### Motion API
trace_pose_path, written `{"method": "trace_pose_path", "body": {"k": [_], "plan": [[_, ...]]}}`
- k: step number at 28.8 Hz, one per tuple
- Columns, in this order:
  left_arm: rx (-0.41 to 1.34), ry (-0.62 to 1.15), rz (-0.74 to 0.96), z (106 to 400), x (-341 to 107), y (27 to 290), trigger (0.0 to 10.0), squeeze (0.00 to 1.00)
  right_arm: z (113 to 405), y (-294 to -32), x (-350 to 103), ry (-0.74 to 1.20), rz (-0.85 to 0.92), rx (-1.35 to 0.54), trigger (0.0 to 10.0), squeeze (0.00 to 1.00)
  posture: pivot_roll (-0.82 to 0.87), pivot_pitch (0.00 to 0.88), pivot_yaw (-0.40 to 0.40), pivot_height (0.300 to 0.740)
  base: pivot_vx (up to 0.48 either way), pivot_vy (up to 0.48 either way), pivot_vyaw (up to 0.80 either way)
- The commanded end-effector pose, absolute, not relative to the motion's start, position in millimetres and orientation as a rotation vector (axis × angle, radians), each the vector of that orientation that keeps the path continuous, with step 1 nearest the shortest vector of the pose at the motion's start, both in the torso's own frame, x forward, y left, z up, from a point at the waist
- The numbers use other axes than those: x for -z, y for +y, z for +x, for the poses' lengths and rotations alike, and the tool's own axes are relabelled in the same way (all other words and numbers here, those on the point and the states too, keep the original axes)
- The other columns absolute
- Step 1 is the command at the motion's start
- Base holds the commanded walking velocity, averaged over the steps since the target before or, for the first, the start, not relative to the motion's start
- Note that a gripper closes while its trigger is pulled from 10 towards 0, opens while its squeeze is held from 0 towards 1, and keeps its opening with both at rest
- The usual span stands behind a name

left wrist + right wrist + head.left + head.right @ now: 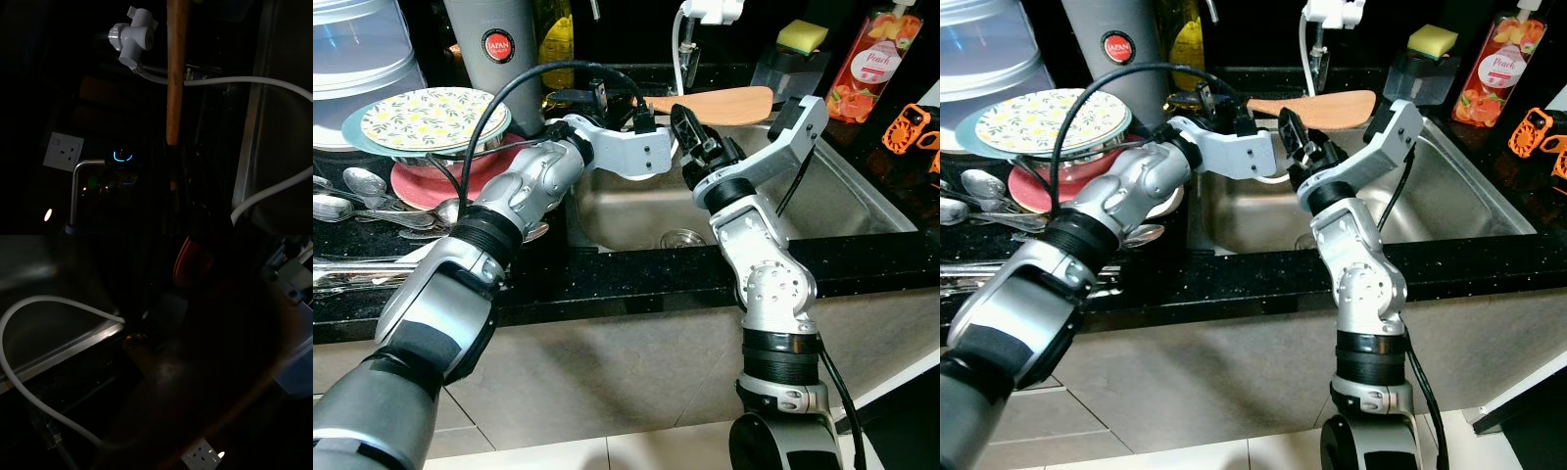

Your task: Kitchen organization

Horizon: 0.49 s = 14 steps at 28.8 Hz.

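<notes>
A: Fig. a, head views. Where was the wooden spatula point(720, 102)?
B: Above the steel sink point(862, 201), lying roughly level, blade end toward the soap bottle point(873, 67) side. Its handle end ran into the left gripper point(656, 111), which reached over the basin from the counter point(636, 279) side w/ the dishes.
A: Fingers clenched on it?
B: Couldn't tell for sure. In the left wrist view the spatula handle point(177, 68) ran straight along the gripper's axis, but the fingers themselves were lost in the dark.
A: And the right gripper point(690, 132)?
B: Also over the sink, just beside the left one and under the spatula. Black fingers pointed up toward the handle; whether released or grasping, couldn't tell. Right wrist view was nearly black: a white hose point(29, 382) and the sink edge, little else.
A: Fig. b, surroundings?
B: Left of the sink: a lemon-print plate point(421, 117) on stacked dishes, a red plate point(416, 186) below, spoons point(357, 191) on the counter. Behind: a grey flask point(494, 59), a white tap fitting point(710, 12) w/ hose, a sponge point(803, 36) on a dark holder. Orange object point(906, 129) at far right.
</notes>
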<state>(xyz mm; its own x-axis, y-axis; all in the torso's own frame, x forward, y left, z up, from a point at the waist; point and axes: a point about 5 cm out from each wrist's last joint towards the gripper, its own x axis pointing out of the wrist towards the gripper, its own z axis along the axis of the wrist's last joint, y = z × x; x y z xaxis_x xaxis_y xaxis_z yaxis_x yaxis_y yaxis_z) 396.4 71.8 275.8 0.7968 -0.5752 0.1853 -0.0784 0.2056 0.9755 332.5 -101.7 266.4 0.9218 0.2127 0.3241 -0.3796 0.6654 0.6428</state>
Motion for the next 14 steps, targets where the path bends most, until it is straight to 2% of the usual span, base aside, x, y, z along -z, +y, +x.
{"method": "trace_pose_path", "body": {"k": [1, 11, 12, 14], "plan": [[0.402, -0.611, 1.346, 393.0, -271.4, 68.6, 10.0, 0.00, 335.5, -104.2, -267.9, -0.241, 0.808, -0.298, 0.0, 0.00, 0.07, 0.000, -0.017, 0.740, 0.000, 0.000, 0.00], [0.421, -0.631, 1.358, 389.1, -265.8, 66.3, 10.0, 0.00, 337.1, -101.7, -273.7, -0.252, 0.838, -0.278, 0.0, 0.00, 0.08, 0.000, -0.025, 0.740, 0.000, 0.000, 0.00], [0.420, -0.629, 1.359, 389.2, -265.3, 67.4, 10.0, 0.00, 337.0, -100.4, -273.7, -0.252, 0.833, -0.279, 1.1, 0.00, 0.08, 0.000, -0.026, 0.740, 0.000, 0.000, 0.00], [0.419, -0.626, 1.361, 389.4, -264.9, 68.2, 10.0, 0.00, 336.9, -99.7, -273.7, -0.253, 0.829, -0.280, 1.1, 0.00, 0.08, 0.000, -0.026, 0.740, 0.000, 0.000, 0.00]]}}
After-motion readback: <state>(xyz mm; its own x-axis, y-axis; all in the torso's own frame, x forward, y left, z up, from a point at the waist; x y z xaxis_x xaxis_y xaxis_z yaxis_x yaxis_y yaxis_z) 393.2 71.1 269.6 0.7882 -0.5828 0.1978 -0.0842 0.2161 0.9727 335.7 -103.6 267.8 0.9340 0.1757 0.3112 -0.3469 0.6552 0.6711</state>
